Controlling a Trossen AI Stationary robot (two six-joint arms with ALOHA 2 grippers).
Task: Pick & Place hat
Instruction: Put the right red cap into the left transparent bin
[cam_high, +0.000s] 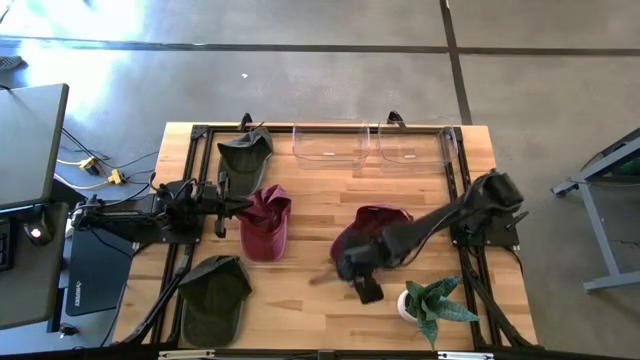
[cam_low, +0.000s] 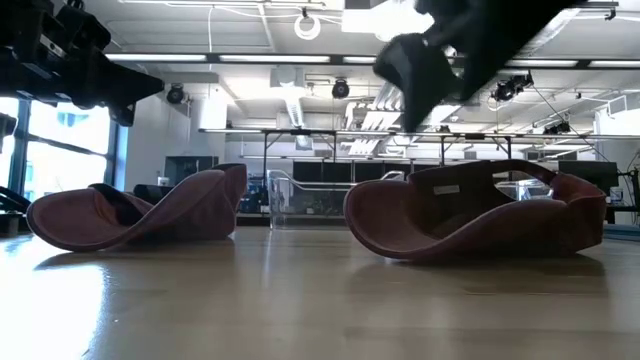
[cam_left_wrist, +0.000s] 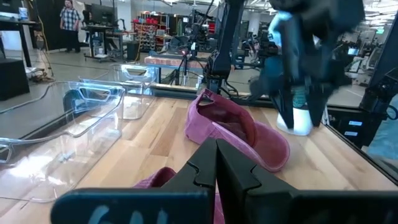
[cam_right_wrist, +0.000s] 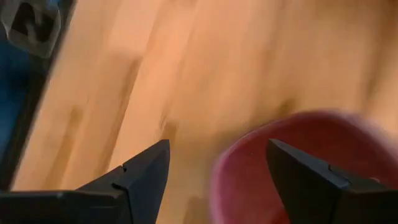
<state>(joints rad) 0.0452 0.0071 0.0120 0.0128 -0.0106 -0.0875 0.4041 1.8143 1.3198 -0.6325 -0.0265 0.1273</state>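
The right claw (cam_right_wrist: 217, 168) is hovering with its jaws spread wide and empty, just above the near edge of a maroon hat (cam_high: 372, 228) that is lying on the wooden tabletop (cam_high: 310, 200), beside the potted plant (cam_high: 432, 305). The left claw (cam_left_wrist: 216, 163) is resting pinched closed by a second maroon hat (cam_high: 266, 222). Two olive hats (cam_high: 215, 297) are lying farther from the plant. No writing is legible.

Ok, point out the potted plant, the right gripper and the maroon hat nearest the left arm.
potted plant (cam_high: 432, 300): high view, on its green leaves.
right gripper (cam_right_wrist: 217, 163): right wrist view, midway between its open fingertips.
maroon hat nearest the left arm (cam_high: 264, 222): high view, on its crown.
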